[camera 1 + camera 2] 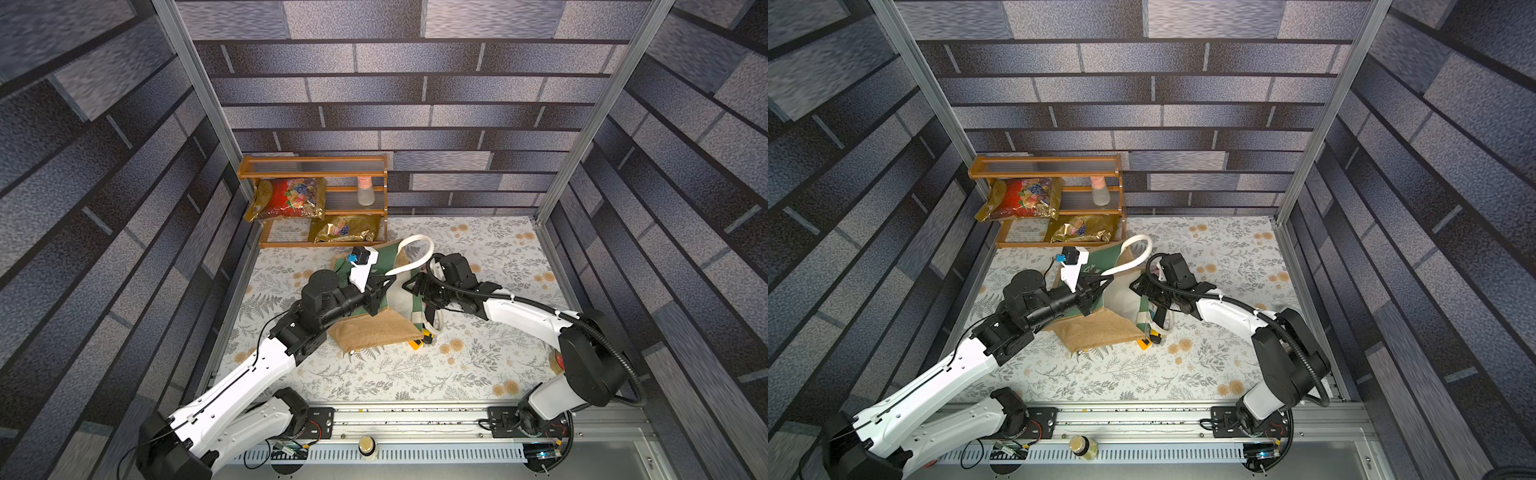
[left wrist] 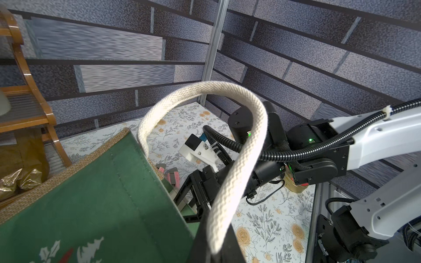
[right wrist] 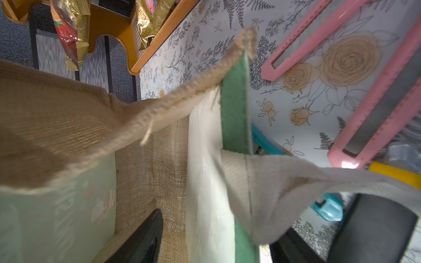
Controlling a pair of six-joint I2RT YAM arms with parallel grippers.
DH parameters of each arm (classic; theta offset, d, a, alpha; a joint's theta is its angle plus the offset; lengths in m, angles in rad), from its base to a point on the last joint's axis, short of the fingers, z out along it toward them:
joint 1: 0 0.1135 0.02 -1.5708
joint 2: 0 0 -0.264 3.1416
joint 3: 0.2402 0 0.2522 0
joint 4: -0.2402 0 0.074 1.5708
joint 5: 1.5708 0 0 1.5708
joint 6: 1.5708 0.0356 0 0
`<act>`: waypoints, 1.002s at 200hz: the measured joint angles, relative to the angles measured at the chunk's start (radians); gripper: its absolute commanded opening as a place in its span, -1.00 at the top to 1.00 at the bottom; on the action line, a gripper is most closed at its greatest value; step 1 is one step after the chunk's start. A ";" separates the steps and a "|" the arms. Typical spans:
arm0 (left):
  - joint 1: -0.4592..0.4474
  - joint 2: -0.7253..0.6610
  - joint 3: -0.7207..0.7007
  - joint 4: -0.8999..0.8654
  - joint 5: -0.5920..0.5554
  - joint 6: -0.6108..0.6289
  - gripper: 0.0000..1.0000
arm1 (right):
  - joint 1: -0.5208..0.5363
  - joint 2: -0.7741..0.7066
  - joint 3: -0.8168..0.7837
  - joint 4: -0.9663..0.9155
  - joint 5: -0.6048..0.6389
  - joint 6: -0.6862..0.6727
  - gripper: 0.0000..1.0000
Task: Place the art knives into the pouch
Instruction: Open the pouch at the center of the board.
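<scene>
The pouch (image 1: 374,332) (image 1: 1096,332) lies on its side on the floral table, tan burlap with a green panel (image 2: 91,193). My left gripper (image 1: 384,286) (image 2: 216,250) is shut on its white rope handle (image 2: 239,170) and holds the upper side up, so the mouth gapes. My right gripper (image 1: 411,291) (image 3: 218,246) is open at the mouth. One finger (image 3: 141,239) is inside the pouch and the lower wall lies between the jaws. Several art knives lie on the table beside the mouth: two pink ones (image 3: 314,38) (image 3: 382,109), a teal one (image 3: 328,207) and a yellow one (image 1: 415,343). Neither gripper holds a knife.
A wooden shelf (image 1: 311,199) stands at the back left with gold-and-red foil snack bags (image 1: 291,199) and a small bottle (image 1: 365,191). A round tin (image 1: 557,361) sits by the right arm. A jar (image 1: 367,446) stands on the front rail.
</scene>
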 measured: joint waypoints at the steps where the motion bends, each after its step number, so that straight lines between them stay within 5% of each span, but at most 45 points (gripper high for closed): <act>1: 0.001 -0.001 -0.001 0.002 0.000 0.000 1.00 | 0.001 0.002 0.000 0.001 0.000 0.003 -0.32; 23: 0.024 -0.012 -0.010 0.029 -0.001 -0.007 1.00 | 0.006 0.021 0.004 -0.001 0.011 0.006 0.02; 42: 0.047 -0.021 -0.013 0.041 0.000 -0.019 1.00 | 0.007 0.025 0.010 -0.002 0.027 -0.002 0.68; 57: 0.072 -0.030 -0.016 0.047 -0.005 -0.040 1.00 | 0.009 0.031 0.023 -0.004 0.032 -0.006 1.00; 94: 0.193 -0.093 -0.021 -0.001 -0.106 -0.161 1.00 | 0.018 0.039 0.114 -0.051 0.052 -0.047 1.00; 118: 0.334 -0.169 -0.040 -0.064 -0.185 -0.289 0.70 | 0.035 0.039 0.209 -0.106 0.082 -0.089 1.00; 166: 0.514 -0.310 -0.072 -0.285 -0.256 -0.470 -0.90 | 0.073 0.081 0.335 -0.164 0.104 -0.138 1.00; 200: 0.528 -0.312 0.012 -0.462 -0.288 -0.475 -1.00 | 0.084 0.137 0.390 -0.204 0.108 -0.162 1.00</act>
